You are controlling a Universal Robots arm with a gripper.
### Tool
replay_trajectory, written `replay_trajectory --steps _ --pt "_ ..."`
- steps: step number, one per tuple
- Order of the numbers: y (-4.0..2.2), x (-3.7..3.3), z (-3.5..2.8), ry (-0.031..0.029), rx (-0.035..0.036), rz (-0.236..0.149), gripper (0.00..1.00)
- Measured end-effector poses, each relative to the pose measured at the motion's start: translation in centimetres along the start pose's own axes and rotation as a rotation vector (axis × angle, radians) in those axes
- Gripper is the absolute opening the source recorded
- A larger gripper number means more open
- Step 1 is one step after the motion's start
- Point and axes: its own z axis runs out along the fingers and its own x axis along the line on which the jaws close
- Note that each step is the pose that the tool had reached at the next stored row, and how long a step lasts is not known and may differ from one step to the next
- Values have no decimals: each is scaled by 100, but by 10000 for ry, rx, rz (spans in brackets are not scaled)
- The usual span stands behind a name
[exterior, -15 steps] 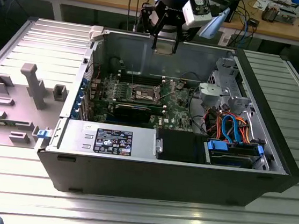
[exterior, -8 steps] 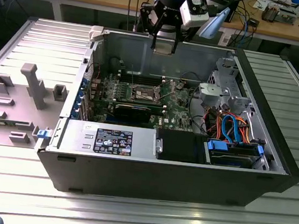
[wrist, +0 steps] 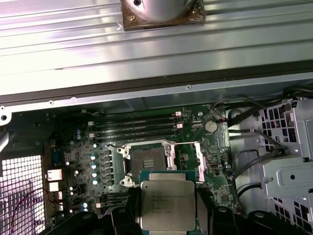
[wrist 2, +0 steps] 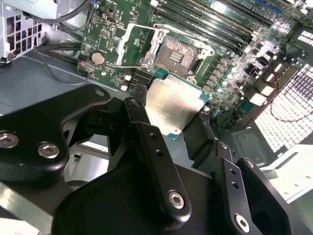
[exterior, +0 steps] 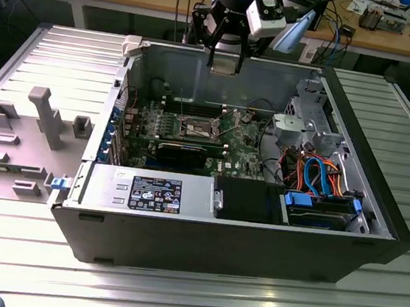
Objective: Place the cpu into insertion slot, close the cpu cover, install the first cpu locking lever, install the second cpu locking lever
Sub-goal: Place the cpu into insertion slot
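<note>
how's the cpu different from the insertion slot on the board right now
The flat square cpu with a silver-grey metal top is held in the black gripper, up above the green motherboard. The dark square insertion slot with a silvery rim sits fixed in that board. The cpu shows a bright, smooth metal face, while the insertion slot is a dark recess, uncovered and empty. Both are square and look close in size.

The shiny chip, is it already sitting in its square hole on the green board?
No, the gripper holds the chip up above the green board, and the square hole is empty.
</note>
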Motion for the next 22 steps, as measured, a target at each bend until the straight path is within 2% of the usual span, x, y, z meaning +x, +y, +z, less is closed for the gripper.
replay_trajectory --steps 2,7,15,22 --pt "0 0 0 -8 -2 95 54" --pt "0 0 2 -58 -12 655 54" --pt "0 0 2 -64 -14 706 54" --pt "0 0 3 -124 -27 1388 54"
